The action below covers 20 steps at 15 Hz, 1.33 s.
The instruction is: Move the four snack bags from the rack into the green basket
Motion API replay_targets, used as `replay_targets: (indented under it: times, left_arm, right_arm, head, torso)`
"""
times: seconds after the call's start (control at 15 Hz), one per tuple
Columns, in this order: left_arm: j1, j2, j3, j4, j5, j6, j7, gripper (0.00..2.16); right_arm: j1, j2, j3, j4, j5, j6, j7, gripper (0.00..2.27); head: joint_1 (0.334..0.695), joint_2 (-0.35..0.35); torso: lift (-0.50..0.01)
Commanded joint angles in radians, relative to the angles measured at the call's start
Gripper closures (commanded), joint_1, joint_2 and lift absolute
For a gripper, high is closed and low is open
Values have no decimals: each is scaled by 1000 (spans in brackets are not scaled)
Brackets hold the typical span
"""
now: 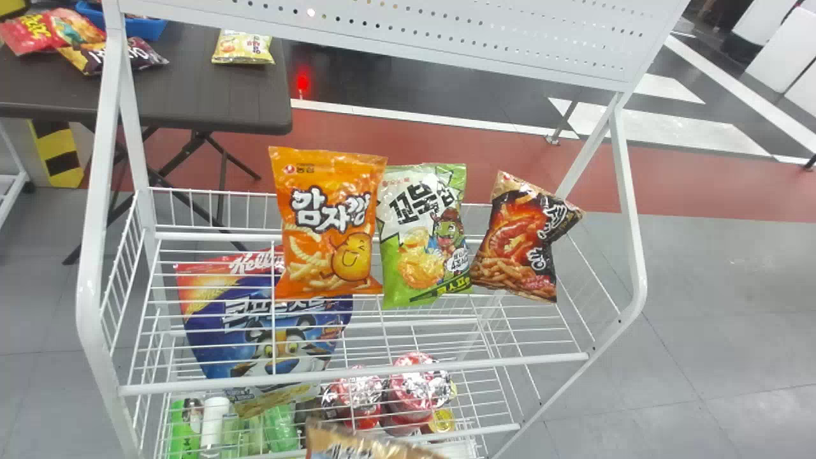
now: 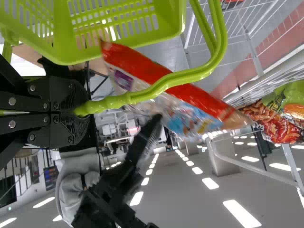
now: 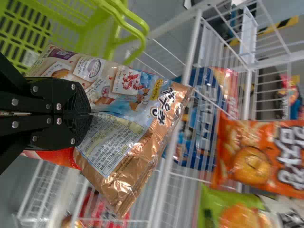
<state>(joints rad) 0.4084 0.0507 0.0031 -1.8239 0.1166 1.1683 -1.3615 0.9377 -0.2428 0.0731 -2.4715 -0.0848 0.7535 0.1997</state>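
Observation:
My left gripper (image 2: 81,110) is shut on the handle of the green basket (image 2: 123,26). In the right wrist view my right gripper (image 3: 88,114) is shut on a copper-ended snack bag (image 3: 130,137), beside the basket (image 3: 71,35). The held bag's edge (image 1: 366,446) shows at the head view's bottom. Farther off in the left wrist view, that bag (image 2: 183,111) hangs by the basket handle. On the rack (image 1: 357,376), an orange bag (image 1: 328,223), a green-and-white bag (image 1: 424,236) and a dark bag with red (image 1: 519,239) stand in a row from left to right.
A large blue bag (image 1: 264,331) leans at the rack's left, with cups (image 1: 414,389) and bottles (image 1: 213,421) lower down. White posts and a perforated panel (image 1: 408,32) frame the rack. Behind at the left is a dark table (image 1: 191,95) with more bags.

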Motion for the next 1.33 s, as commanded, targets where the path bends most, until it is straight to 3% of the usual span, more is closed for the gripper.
replay_targets:
  times: [0.0,0.4,0.47,0.53,0.6,0.67,0.93,1.07,1.27]
  left_arm:
    - [4,0,-2,-5,0,0,-1,2054]
    - [15,0,-12,-21,-2,3,-1,2054]
    - [20,0,-12,-28,-2,3,1,2054]
    - [23,0,-12,-29,-3,3,-1,2054]
    - [23,0,-12,-29,-3,3,-1,2054]
    - [23,0,-11,-29,-3,3,1,2054]
    - [24,0,-15,-31,-3,3,1,2054]
    - [23,0,-15,-31,-3,0,1,2054]
    - [23,0,-34,-31,-11,3,10,2054]
  right_arm:
    - [-17,-1,47,77,-9,1,17,2108]
    - [-97,0,111,224,-59,28,29,2091]
    - [-99,-1,111,223,-59,62,30,1899]
    - [-97,-1,111,221,-59,62,29,1308]
    - [-94,-1,106,215,-55,59,29,275]
    - [-89,-1,96,206,-55,53,29,-2]
    - [-97,-1,65,183,-55,-30,47,46]
    - [-97,0,42,181,-55,-205,43,46]
    - [-189,36,19,200,-58,-389,18,46]
  head:
    - [695,-350]
    - [695,-310]
    - [695,-303]
    - [695,-300]
    - [695,-304]
    - [695,-308]
    - [695,-328]
    - [695,-319]
    - [695,-294]
  torso:
    - [0]
    - [0]
    - [0]
    - [0]
    - [0]
    - [0]
    - [0]
    - [0]
    - [0]
